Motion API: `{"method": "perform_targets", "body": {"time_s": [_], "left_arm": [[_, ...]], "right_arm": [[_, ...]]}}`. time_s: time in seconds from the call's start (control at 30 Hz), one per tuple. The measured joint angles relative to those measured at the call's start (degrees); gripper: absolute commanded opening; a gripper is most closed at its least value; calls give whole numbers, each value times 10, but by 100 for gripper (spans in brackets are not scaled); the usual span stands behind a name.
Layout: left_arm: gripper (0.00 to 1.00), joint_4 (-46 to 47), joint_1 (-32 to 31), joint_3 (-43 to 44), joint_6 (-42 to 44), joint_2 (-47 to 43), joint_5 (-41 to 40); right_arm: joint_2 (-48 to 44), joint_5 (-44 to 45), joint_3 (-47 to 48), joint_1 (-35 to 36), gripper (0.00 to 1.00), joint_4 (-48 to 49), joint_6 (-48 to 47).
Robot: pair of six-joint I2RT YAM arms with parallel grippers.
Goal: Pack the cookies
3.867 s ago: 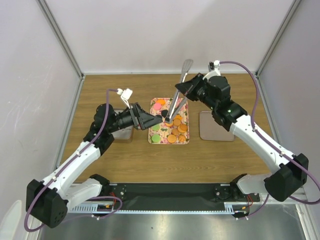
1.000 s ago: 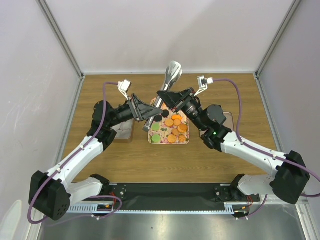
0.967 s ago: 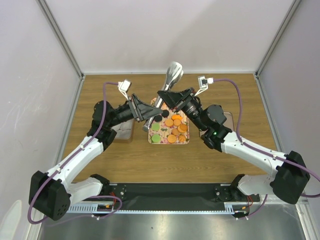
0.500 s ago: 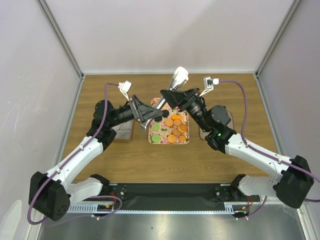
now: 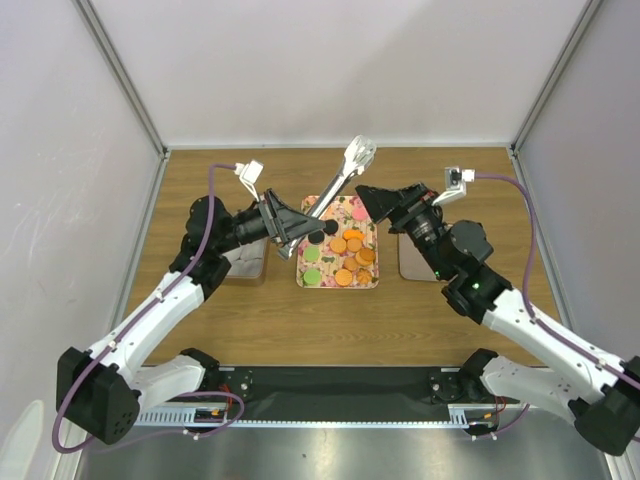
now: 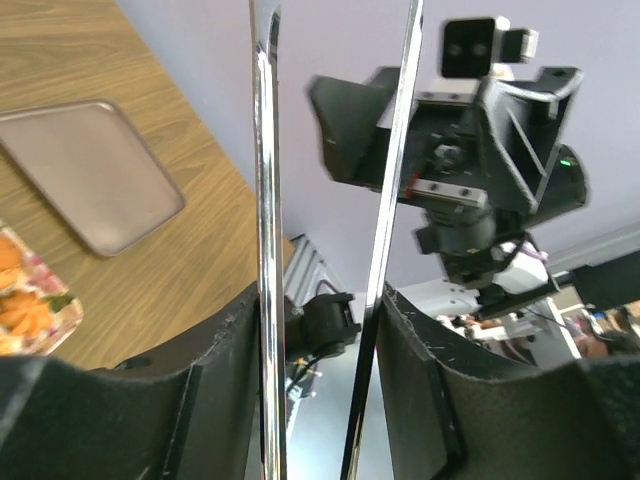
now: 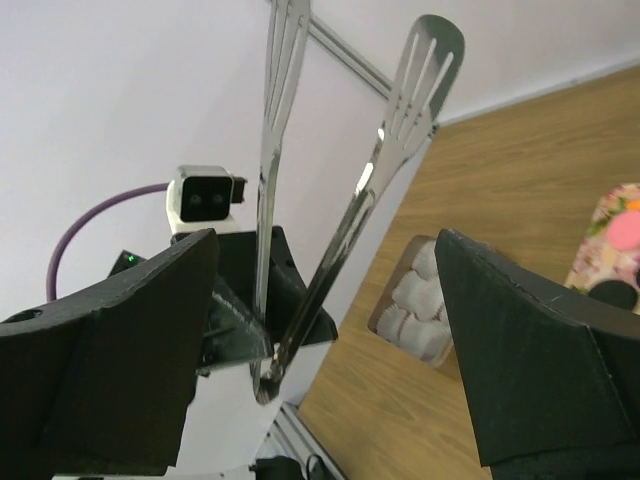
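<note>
My left gripper clamps slotted steel tongs; right gripper gapes empty. Small flat multicoloured cookies, likely light and brittle, want gentle edge pinches.

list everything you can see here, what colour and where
cookies: about a dozen; orange, green, black, pink; on the tray
tray: one; floral pattern; middle of the table
tongs: one pair; silver metal; held in the left gripper, tips pointing toward the back wall
tin: one; grey; left of the tray, partly under the left arm
paper cups: several; white; inside the tin
lid: one; grey; flat on the table right of the tray
table: one; brown wood
left gripper: black; shut on the tongs, by the tray's left edge
right gripper: black; open, holding nothing, above the tray's far right corner
</note>
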Motion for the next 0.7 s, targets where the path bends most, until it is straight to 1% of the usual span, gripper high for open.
{"method": "perform_targets", "body": {"time_s": [0.13, 0.27, 0.47, 0.7], "left_arm": [[48, -57, 0, 17, 37, 0, -17], [45, -144, -3, 45, 106, 0, -65], [45, -264, -23, 53, 189, 0, -154], [44, -360, -64, 53, 246, 1, -257]], "right_arm": [[-47, 19, -1, -3, 94, -77, -13], [-75, 45, 15, -9, 94, -173, -40], [-82, 66, 60, -24, 95, -310, -86], [-87, 68, 76, -49, 95, -412, -125]]}}
